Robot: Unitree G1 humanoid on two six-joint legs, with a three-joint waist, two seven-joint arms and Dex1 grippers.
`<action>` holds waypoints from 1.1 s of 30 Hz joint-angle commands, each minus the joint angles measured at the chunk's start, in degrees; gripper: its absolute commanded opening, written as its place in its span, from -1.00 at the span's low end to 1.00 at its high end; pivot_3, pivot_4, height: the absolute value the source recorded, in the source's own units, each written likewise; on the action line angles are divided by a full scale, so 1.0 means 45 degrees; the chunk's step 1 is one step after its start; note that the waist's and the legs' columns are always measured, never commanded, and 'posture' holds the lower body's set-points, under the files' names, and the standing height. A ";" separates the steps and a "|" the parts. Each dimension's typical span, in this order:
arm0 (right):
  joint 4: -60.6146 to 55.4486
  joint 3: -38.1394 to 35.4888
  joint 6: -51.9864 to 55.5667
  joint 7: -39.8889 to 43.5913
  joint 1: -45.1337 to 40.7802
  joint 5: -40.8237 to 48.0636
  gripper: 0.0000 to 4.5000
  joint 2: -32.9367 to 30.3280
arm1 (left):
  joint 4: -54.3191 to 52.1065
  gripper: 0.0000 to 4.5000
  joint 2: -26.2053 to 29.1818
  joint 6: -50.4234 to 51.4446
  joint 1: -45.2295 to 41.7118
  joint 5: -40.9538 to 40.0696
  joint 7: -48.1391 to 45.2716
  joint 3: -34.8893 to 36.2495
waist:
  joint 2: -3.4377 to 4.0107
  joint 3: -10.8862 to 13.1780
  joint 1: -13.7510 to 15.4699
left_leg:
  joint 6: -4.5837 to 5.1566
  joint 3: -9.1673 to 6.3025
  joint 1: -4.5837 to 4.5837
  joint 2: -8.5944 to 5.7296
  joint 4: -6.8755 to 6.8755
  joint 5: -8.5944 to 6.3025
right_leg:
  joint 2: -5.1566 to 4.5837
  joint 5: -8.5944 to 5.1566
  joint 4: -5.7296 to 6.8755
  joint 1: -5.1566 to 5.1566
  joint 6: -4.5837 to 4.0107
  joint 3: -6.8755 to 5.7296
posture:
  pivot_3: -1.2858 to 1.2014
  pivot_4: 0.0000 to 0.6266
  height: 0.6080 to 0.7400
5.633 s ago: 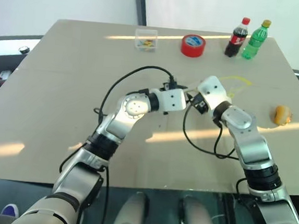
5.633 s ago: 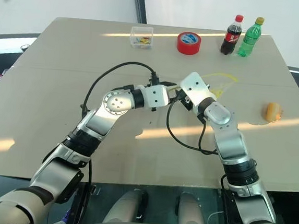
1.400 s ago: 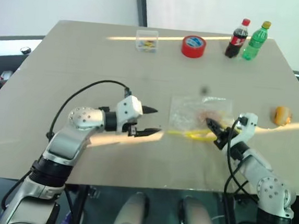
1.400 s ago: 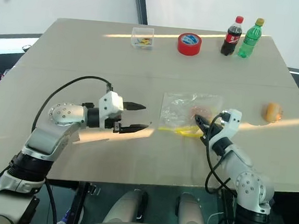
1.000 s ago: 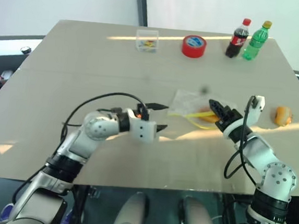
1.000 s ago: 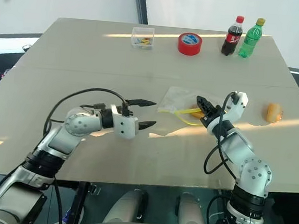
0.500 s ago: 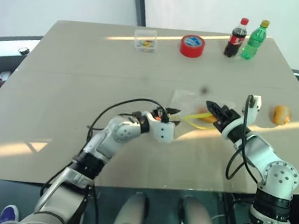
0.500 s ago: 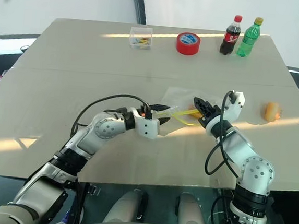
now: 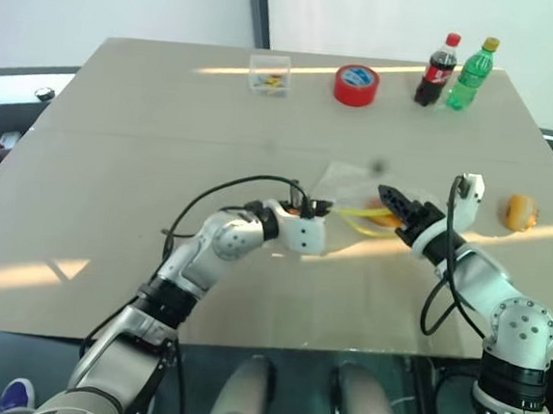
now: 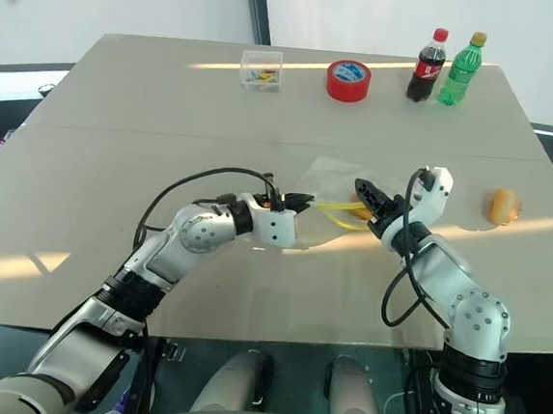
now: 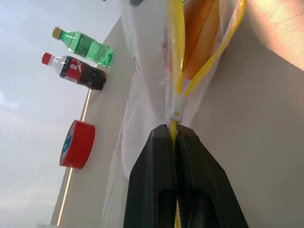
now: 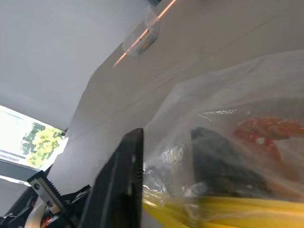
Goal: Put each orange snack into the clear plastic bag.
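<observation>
From the head views, two orange snacks — one (image 9: 384, 216) inside the clear plastic bag (image 9: 351, 189) between the grippers, the other (image 9: 522, 212) on the table (image 9: 118, 135) beyond the right gripper (image 9: 386, 194). One red tape roll (image 9: 356, 84), one clear box (image 9: 270, 74) and two bottles (image 9: 437, 69) stand far ahead. The left wrist view has the left gripper (image 11: 174, 134) pressed together on the bag's yellow strip (image 11: 175, 57). In the right wrist view the right gripper's fingers (image 12: 124, 175) stand spread — one inside the bag, one outside.
</observation>
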 commanded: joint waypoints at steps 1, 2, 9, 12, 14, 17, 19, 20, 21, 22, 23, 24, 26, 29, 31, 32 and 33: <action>-0.1073 0.0565 0.0218 0.0792 0.0054 -0.0879 0.32 -0.1087 | -0.0312 -1.00 -0.0083 0.0520 -0.0267 -0.0156 0.0127 0.0288 | 0.0000 0.0000 0.0004 | 0.0000 0.0001 -0.0001 -0.0001 0.0000 0.0000 | 0.0000 0.0000 0.0000 -0.0001 0.0000 0.0000 | 0.03 -0.52 1.00; -0.1284 0.0772 0.0390 0.1038 0.0085 -0.1121 0.32 -0.1507 | -0.0292 -1.00 -0.0126 0.0666 -0.0272 -0.0238 0.0127 0.0321 | 0.0001 0.0001 0.0007 | 0.0000 -0.0002 -0.0002 -0.0002 0.0001 0.0000 | 0.0000 0.0000 -0.0002 0.0000 0.0000 -0.0002 | 0.03 -0.52 1.00; -0.3300 0.0913 0.1222 0.3699 0.1348 -0.1149 0.32 -0.4598 | 0.0237 -1.00 0.0065 0.0785 -0.0293 -0.0412 0.0089 0.0266 | -0.0001 0.0001 0.0055 | 0.0000 -0.0015 -0.0015 -0.0002 0.0005 0.0000 | -0.0005 -0.0001 -0.0010 0.0003 0.0002 -0.0013 | 0.03 -0.52 1.00; -0.4072 -0.0129 0.0937 0.4857 0.2386 -0.0810 0.32 -0.5648 | 0.0406 -1.00 0.0291 0.0656 -0.0170 -0.0818 0.0030 0.0502 | -0.0005 0.0002 0.0072 | 0.0001 -0.0016 -0.0016 -0.0002 0.0007 -0.0001 | -0.0010 -0.0002 -0.0011 0.0005 0.0003 -0.0015 | 0.03 -0.52 1.00; -0.4346 -0.0760 0.0570 0.5532 0.3002 -0.0977 0.32 -0.6139 | 0.0524 -1.00 0.0509 0.0453 -0.0079 -0.1278 -0.0222 0.0629 | -0.0007 0.0003 0.0078 | 0.0001 -0.0022 -0.0023 -0.0001 0.0010 -0.0001 | -0.0010 -0.0002 -0.0013 0.0004 0.0003 -0.0020 | 0.03 -0.52 1.00; -0.4481 -0.1488 -0.0009 0.6268 0.3526 -0.1148 0.32 -0.6430 | 0.0672 -1.00 0.0752 0.0254 0.0017 -0.1890 -0.0510 0.0850 | -0.0007 0.0002 0.0074 | 0.0001 -0.0018 -0.0016 0.0002 0.0012 -0.0001 | -0.0010 -0.0001 -0.0008 0.0007 0.0003 -0.0017 | 0.03 -0.52 1.00; -0.4389 -0.1777 -0.0284 0.6492 0.3651 -0.1351 0.32 -0.6528 | 0.0823 -1.00 0.0930 0.0068 0.0057 -0.2244 -0.0826 0.0881 | -0.0007 0.0002 0.0074 | 0.0001 -0.0017 -0.0010 0.0004 0.0013 -0.0001 | -0.0008 -0.0001 -0.0005 0.0011 0.0003 -0.0018 | 0.03 -0.52 1.00; -0.4323 -0.1861 -0.0373 0.6595 0.3693 -0.1532 0.32 -0.6602 | 0.0896 -1.00 0.0993 -0.0047 0.0075 -0.2439 -0.0966 0.0898 | -0.0008 0.0002 0.0076 | 0.0001 -0.0015 -0.0009 0.0004 0.0016 -0.0001 | -0.0008 -0.0001 -0.0005 0.0013 0.0003 -0.0017 | 0.03 -0.52 1.00; -0.4238 -0.1921 -0.0456 0.6676 0.3721 -0.1690 0.32 -0.6659 | 0.0925 -1.00 0.1012 -0.0077 0.0083 -0.2561 -0.1029 0.0929 | -0.0008 0.0002 0.0077 | 0.0001 -0.0016 -0.0010 0.0003 0.0016 -0.0001 | -0.0008 -0.0001 -0.0006 0.0013 0.0003 -0.0017 | 0.03 -0.52 1.00; -0.4149 -0.1976 -0.0539 0.6734 0.3740 -0.1870 0.32 -0.6708 | 0.0953 -1.00 0.1030 -0.0113 0.0070 -0.2538 -0.0955 0.0961 | -0.0008 0.0003 0.0090 | 0.0001 -0.0016 -0.0010 0.0004 0.0016 -0.0001 | -0.0009 -0.0001 -0.0006 0.0013 0.0003 -0.0017 | 0.03 -0.52 1.00; -0.4067 -0.2027 -0.0648 0.6806 0.3746 -0.2070 0.32 -0.6732 | 0.0976 -1.00 0.1037 -0.0132 0.0058 -0.2560 -0.0919 0.0990 | -0.0008 0.0003 0.0100 | 0.0001 -0.0017 -0.0012 0.0003 0.0016 -0.0001 | -0.0009 -0.0001 -0.0007 0.0012 0.0003 -0.0018 | 0.03 -0.52 1.00; -0.3951 -0.2081 -0.0783 0.6827 0.3721 -0.2319 0.32 -0.6736 | 0.1000 -1.00 0.1051 -0.0148 0.0047 -0.2592 -0.0900 0.1010 | -0.0009 0.0003 0.0115 | 0.0001 -0.0018 -0.0013 0.0003 0.0016 -0.0001 | -0.0009 -0.0001 -0.0008 0.0012 0.0003 -0.0018 | 0.03 -0.52 1.00; -0.3349 -0.2163 -0.1104 0.6289 0.3401 -0.3350 0.32 -0.6661 | 0.1135 -1.00 0.1142 -0.0237 0.0038 -0.2503 -0.0737 0.1069 | -0.0009 0.0003 0.0123 | 0.0001 -0.0017 -0.0013 0.0001 0.0017 -0.0001 | -0.0010 -0.0001 -0.0008 0.0012 0.0003 -0.0018 | 0.03 -0.52 1.00; -0.1969 -0.2100 -0.1692 0.5234 0.2678 -0.5471 0.32 -0.6624 | 0.1359 -1.00 0.1198 -0.0266 -0.0037 -0.2474 -0.0535 0.1263 | -0.0009 0.0003 0.0119 | 0.0001 -0.0007 -0.0007 -0.0005 0.0022 -0.0001 | -0.0012 0.0000 -0.0004 0.0013 0.0004 -0.0012 | 0.03 -0.52 1.00; -0.1288 -0.1837 -0.2253 0.4950 0.2336 -0.6988 0.32 -0.6790 | 0.1485 -1.00 0.1230 -0.0300 -0.0114 -0.2435 -0.0417 0.1354 | -0.0009 0.0003 0.0127 | 0.0000 -0.0007 -0.0006 -0.0010 0.0022 0.0000 | -0.0010 0.0000 -0.0001 0.0011 0.0004 -0.0013 | 0.03 -0.52 1.00; -0.0958 -0.1740 -0.2338 0.4866 0.2186 -0.7492 0.32 -0.6836 | 0.1502 -1.00 0.1249 -0.0299 -0.0118 -0.2469 -0.0416 0.1390 | -0.0009 0.0003 0.0135 | 0.0000 -0.0009 -0.0007 -0.0017 0.0020 0.0000 | -0.0010 -0.0001 -0.0002 0.0010 0.0004 -0.0014 | 0.03 -0.52 1.00; -0.0627 -0.1519 -0.2554 0.4839 0.2106 -0.8208 0.32 -0.6950 | 0.1513 -1.00 0.1321 -0.0353 -0.0109 -0.2440 -0.0403 0.1399 | -0.0009 0.0003 0.0141 | 0.0000 -0.0010 -0.0007 -0.0016 0.0019 0.0000 | -0.0008 -0.0001 -0.0002 0.0008 0.0004 -0.0015 | 0.03 -0.52 1.00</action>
